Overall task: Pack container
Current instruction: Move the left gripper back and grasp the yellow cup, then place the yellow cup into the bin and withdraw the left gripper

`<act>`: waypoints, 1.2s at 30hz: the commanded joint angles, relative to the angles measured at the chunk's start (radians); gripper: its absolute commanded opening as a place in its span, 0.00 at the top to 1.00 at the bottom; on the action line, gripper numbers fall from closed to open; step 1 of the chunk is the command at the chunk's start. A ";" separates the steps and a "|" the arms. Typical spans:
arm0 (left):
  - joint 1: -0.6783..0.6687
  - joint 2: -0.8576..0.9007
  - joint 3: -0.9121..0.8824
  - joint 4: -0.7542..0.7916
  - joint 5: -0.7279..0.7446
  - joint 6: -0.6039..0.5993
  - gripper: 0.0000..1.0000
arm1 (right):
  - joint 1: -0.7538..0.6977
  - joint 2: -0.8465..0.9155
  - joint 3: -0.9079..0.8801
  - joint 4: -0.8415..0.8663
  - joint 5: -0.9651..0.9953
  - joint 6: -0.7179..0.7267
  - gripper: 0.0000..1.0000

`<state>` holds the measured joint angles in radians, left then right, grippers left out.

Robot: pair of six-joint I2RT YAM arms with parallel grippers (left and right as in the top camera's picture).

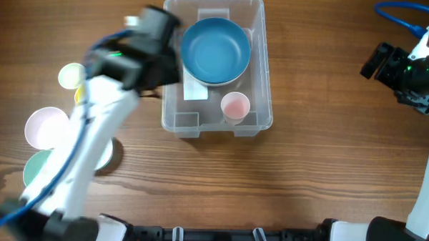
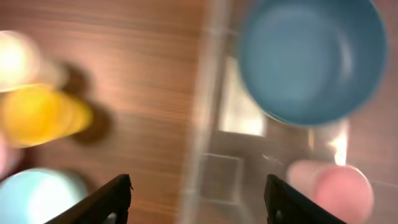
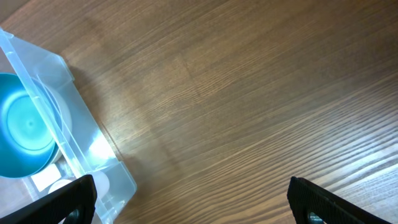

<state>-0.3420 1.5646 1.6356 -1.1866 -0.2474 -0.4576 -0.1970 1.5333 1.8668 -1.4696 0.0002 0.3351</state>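
The clear plastic container (image 1: 262, 79) stands at the table's middle back. It holds a blue bowl (image 1: 215, 50), a pink cup (image 1: 236, 105) and a white label (image 1: 195, 90). My left gripper (image 1: 148, 25) is open and empty, above the container's left wall; the left wrist view shows its fingers (image 2: 198, 198) straddling that wall (image 2: 202, 112), with the blue bowl (image 2: 311, 59) and the pink cup (image 2: 333, 186) inside. My right gripper (image 1: 388, 66) is open and empty at the far right. Its wrist view shows its fingers (image 3: 193, 202) over bare wood, with the container (image 3: 93, 149) at the left.
Left of the container stand a pale yellow cup (image 1: 71, 75), a yellow cup (image 2: 40, 115), a white-pink bowl (image 1: 44, 125) and a light green bowl (image 1: 34, 168), partly under my left arm. A blue cable (image 1: 404, 16) hangs at the back right.
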 commanded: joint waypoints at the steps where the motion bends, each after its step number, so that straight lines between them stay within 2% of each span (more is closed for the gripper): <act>1: 0.189 -0.013 -0.003 -0.075 -0.017 0.002 0.34 | 0.003 -0.015 -0.008 0.000 -0.002 -0.011 0.00; 4: 0.373 0.010 -0.092 -0.021 0.084 0.010 0.34 | 0.003 -0.015 -0.008 0.000 -0.002 -0.011 0.00; 7: 0.462 0.042 -0.189 0.064 0.152 0.013 0.34 | 0.003 -0.015 -0.008 -0.001 -0.010 -0.011 0.00; 9: 0.500 0.079 -0.257 0.148 0.199 0.072 0.37 | 0.003 -0.015 -0.008 0.003 -0.025 -0.018 0.00; 24: 0.510 0.354 -0.282 0.294 0.203 0.111 0.38 | 0.003 -0.015 -0.008 0.003 -0.024 -0.019 0.00; 25: 0.510 0.360 -0.282 0.296 0.202 0.111 0.40 | 0.003 -0.015 -0.008 0.003 -0.024 -0.019 0.00; 29: 0.509 0.358 -0.282 0.294 0.204 0.111 0.87 | 0.003 -0.015 -0.008 0.002 -0.024 -0.020 0.00; 30: 0.508 0.358 -0.282 0.293 0.206 0.111 0.95 | 0.003 -0.015 -0.008 0.002 -0.024 -0.020 0.00; 36: 0.473 0.291 -0.251 0.254 0.206 0.111 0.96 | 0.003 -0.015 -0.008 0.003 -0.024 -0.020 0.00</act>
<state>0.1593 1.9179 1.3602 -0.9016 -0.0536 -0.3508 -0.1970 1.5330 1.8668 -1.4689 -0.0113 0.3302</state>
